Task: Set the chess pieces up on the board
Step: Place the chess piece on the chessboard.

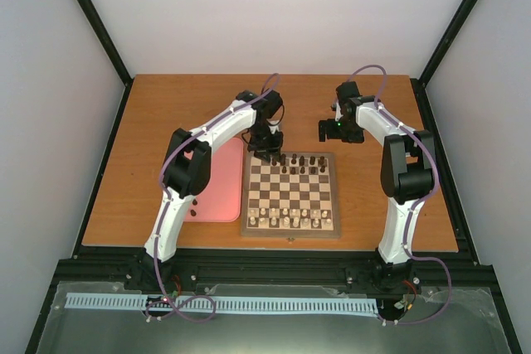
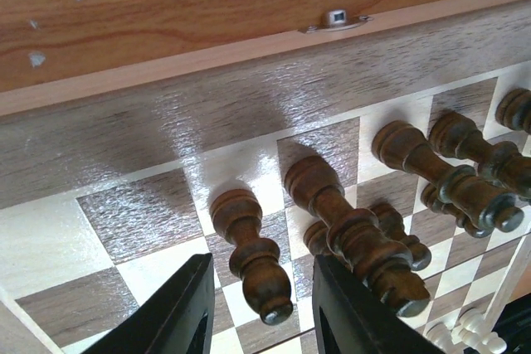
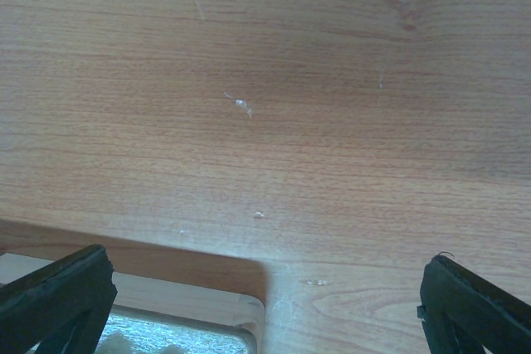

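Chess pieces [image 1: 300, 161] are nearly filling the far rows of the board [image 1: 290, 230], left fingers [image 2: 178, 317] parted around one, right fingers [image 3: 58, 296] wide open.

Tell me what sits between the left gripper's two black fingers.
In the left wrist view, one small dark brown wooden chess piece stands on the checkered wooden board between the fingers of the left gripper, a gap showing on either side.
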You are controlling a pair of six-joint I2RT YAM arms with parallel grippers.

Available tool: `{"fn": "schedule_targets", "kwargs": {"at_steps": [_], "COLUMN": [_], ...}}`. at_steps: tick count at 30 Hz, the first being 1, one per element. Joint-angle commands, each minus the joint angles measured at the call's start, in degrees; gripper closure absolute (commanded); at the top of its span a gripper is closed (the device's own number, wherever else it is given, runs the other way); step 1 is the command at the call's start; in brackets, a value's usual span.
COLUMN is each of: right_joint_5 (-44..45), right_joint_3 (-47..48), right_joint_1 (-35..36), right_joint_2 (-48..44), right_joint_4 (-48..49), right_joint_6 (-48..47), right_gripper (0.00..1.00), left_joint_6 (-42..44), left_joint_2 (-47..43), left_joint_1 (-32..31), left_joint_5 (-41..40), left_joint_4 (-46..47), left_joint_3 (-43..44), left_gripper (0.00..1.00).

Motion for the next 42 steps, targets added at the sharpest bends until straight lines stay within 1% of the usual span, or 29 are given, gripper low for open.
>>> {"fn": "schedule_targets", "kwargs": {"at_steps": [1, 6, 11, 16, 20, 23, 25, 26, 27, 28, 31, 35, 40, 42], "right_joint_5": [-0.35, -0.64, -0.77, -0.89, -1.00, -1.04, -1.20, -1.30, -1.37, -1.46, -1.87, -2.15, -2.42, -2.49], "right_joint_3": [0.77, 0.70, 0.75, 0.61, 0.50, 0.49, 0.41, 0.44, 0.42, 0.32, 0.27, 0.21, 0.38, 0.52], "right_joint_1": [-0.24, -0.23, -0.19, -0.22, -0.18, -0.23, -0.18, -0.17, -0.17, -0.17, -0.10, 0.00, 0.22, 0.39], "right_joint_2": [0.64, 0.71, 0.52, 0.35, 0.22, 0.15, 0.09, 0.03, 0.00, -0.02, -0.04, 0.27, 0.65, 0.58], "right_joint_4": [0.01, 0.10, 0.10, 0.18, 0.19, 0.19, 0.19, 0.20, 0.19, 0.26, 0.39, 0.54, 0.41, 0.32], "right_joint_6": [-0.57, -0.52, -0.51, -0.42, -0.42, -0.43, -0.35, -0.36, -0.33, -0.26, -0.17, 0.00, 0.01, -0.03], "right_gripper": [0.00, 0.00, 0.00, 0.00, 0.00, 0.00, 0.00, 0.00, 0.00, 0.00, 0.00, 0.00, 0.00, 0.00], "left_joint_6": [0.36, 0.17, 0.47, 0.91, 0.61, 0.32, -0.07, -0.41, -0.74, -1.22, -2.88, -5.69, -7.88, -8.33], "left_joint_2": [-1.07, -1.73, -3.54, -5.33, -8.57, -12.19, -15.16, -17.87, -20.09, -22.86, -32.32, -43.03, -49.32, -50.52], "left_joint_1": [-0.64, -0.63, -0.63, -0.38, 0.36, 0.69, 1.59, 2.64, 4.04, 5.80, 12.33, 19.90, 23.54, 25.66], "left_joint_5": [0.36, -0.09, -2.69, -7.80, -12.92, -19.11, -23.07, -24.94, -26.05, -26.54, -26.11, -24.99, -25.12, -23.41], "left_joint_4": [0.25, 0.06, -0.95, -2.29, -1.43, -1.74, -2.67, -3.02, -2.97, -2.70, -0.36, 1.74, 5.47, 7.55], "left_joint_3": [2.56, 3.52, 3.80, 2.87, 2.23, 2.59, 0.79, -0.98, -3.93, -7.70, -22.61, -37.41, -49.57, -53.10], "left_gripper": [0.63, 0.62, 0.61, 0.60, 0.60, 0.56, 0.50, 0.45, 0.42, 0.41, 0.41, 0.40, 0.39, 0.39]}}
